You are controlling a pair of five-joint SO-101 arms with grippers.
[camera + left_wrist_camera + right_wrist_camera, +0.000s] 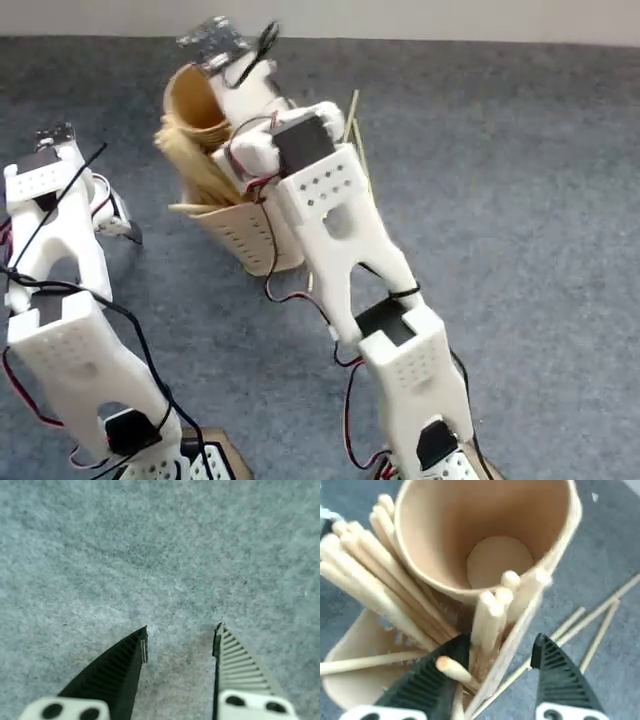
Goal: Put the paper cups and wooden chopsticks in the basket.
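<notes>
Right gripper [502,642] gapes wide over wooden chopsticks [385,590] and a paper cup [500,562] in the basket [245,235], which its arm [340,220] half hides from above; left gripper [181,635], also wide, overhangs carpet [150,555], perhaps touching.

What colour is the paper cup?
The paper cup is plain light tan, best seen in the right wrist view.

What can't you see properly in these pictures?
- High view: the right arm covers much of the basket, hiding its inside.
- Right wrist view: the chopsticks overlap and blur, so they can't be counted.
- Right wrist view: the paper cup is cut by the picture's edge; whether more cups nest inside is unclear.
</notes>
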